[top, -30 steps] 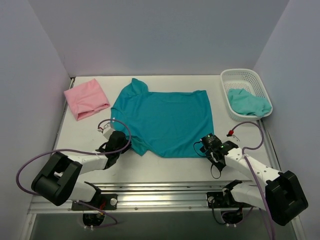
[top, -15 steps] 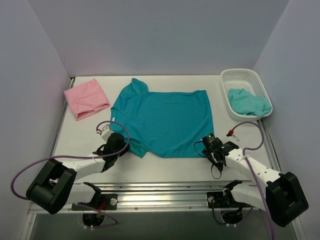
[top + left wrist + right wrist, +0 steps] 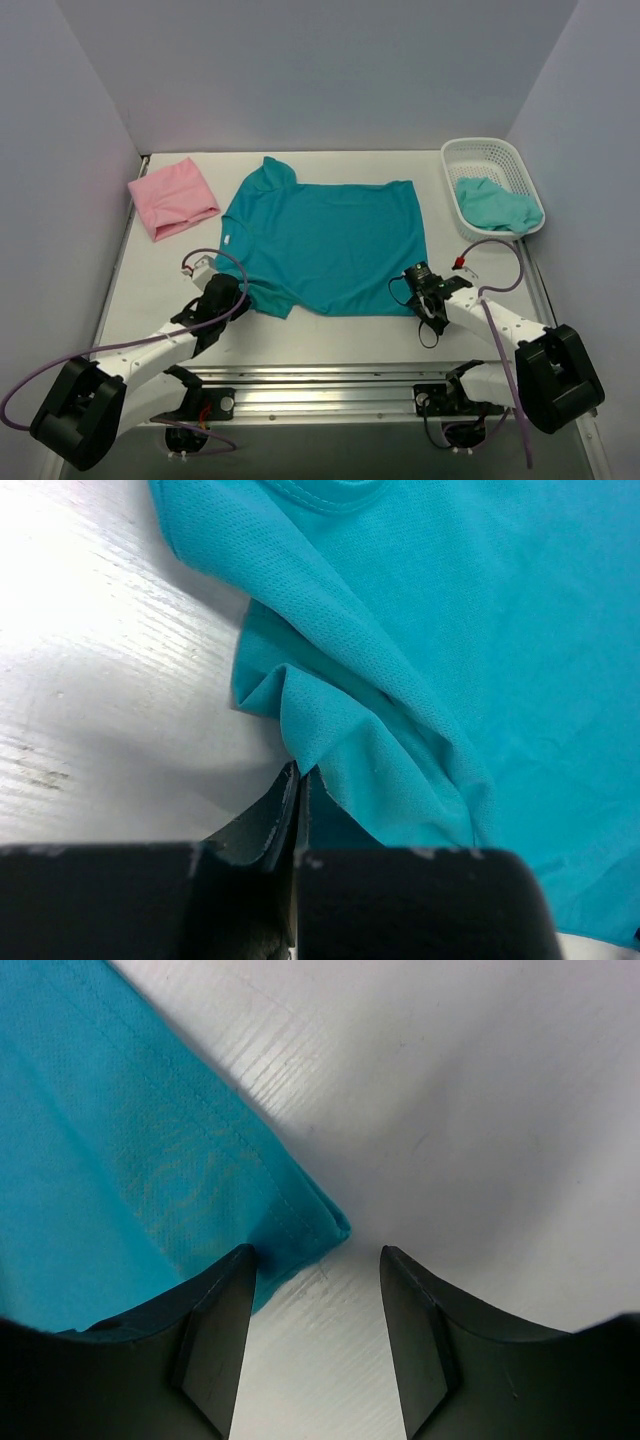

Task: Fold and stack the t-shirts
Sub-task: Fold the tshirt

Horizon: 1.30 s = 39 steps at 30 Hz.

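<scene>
A teal t-shirt (image 3: 330, 240) lies spread flat on the white table, collar to the left. My left gripper (image 3: 232, 297) is at its near sleeve. In the left wrist view the jaws are shut (image 3: 298, 775) and pinch the bunched sleeve edge (image 3: 330, 740). My right gripper (image 3: 420, 285) is open at the shirt's near right hem corner (image 3: 310, 1225). That corner lies between the open fingers (image 3: 215, 1300), low over the table. A folded pink t-shirt (image 3: 172, 197) lies at the far left.
A white basket (image 3: 480, 150) stands at the far right with a crumpled light teal shirt (image 3: 497, 205) in it. Purple cables loop beside both arms. The metal rail runs along the near table edge (image 3: 330, 375).
My left arm has dropped its elbow toward the near edge, and its gripper has shifted slightly left and nearer with the sleeve. My right gripper has edged up to the hem corner.
</scene>
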{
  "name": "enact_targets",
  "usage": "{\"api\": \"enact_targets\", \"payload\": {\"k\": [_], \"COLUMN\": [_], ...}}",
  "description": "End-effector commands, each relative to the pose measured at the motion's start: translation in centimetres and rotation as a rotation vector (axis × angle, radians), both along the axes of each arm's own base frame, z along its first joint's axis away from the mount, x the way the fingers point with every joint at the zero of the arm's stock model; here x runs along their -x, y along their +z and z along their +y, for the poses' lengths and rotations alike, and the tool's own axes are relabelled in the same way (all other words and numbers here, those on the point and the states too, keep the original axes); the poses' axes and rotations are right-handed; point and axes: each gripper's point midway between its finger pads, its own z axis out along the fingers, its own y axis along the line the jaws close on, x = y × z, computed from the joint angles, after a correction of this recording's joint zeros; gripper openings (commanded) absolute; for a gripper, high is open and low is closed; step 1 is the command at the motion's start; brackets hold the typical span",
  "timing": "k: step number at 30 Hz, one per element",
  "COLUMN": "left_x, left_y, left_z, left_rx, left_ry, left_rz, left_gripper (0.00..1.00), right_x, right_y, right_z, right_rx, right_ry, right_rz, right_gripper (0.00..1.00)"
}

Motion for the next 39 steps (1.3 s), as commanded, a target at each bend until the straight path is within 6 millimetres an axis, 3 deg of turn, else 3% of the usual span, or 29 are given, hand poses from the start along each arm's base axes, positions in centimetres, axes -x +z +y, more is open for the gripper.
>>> {"api": "enact_targets", "payload": {"k": [1, 3, 7, 9, 22, 29, 35, 39], "left_x": [0.8, 0.9, 0.8, 0.9, 1.1, 1.7, 2.8, 4.1], "left_y": [-0.1, 0.1, 0.7, 0.7, 2.0, 4.5, 7.7, 9.2], "left_z": [1.4, 1.6, 1.6, 1.6, 1.4, 1.4, 2.0, 2.5], "left_rx": [-0.039, -0.041, -0.038, -0.037, -0.031, -0.011, 0.010, 0.032], "left_ry": [0.029, 0.035, 0.033, 0.029, 0.003, -0.004, -0.006, 0.000], "left_rz": [0.011, 0.006, -0.007, -0.008, -0.017, -0.038, -0.061, -0.065], "left_gripper": [0.02, 0.02, 0.02, 0.02, 0.02, 0.02, 0.02, 0.02], "right_x": [-0.7, -0.9, -1.2, -1.2, -1.0, -1.3, -1.8, -1.8], "right_y": [0.6, 0.6, 0.5, 0.4, 0.9, 2.9, 5.1, 5.3], "right_z": [-0.9, -1.0, -1.3, -1.3, -1.1, -1.4, -1.9, -1.8], "right_rx": [0.035, 0.032, 0.030, 0.030, 0.006, 0.007, 0.028, 0.020], "right_ry": [0.010, 0.023, 0.017, 0.011, 0.034, 0.019, 0.015, 0.025], "right_rz": [0.019, 0.029, 0.033, 0.034, 0.011, -0.053, -0.104, -0.111], "right_gripper": [0.48, 0.42, 0.10, 0.01, 0.00, 0.00, 0.00, 0.00]}}
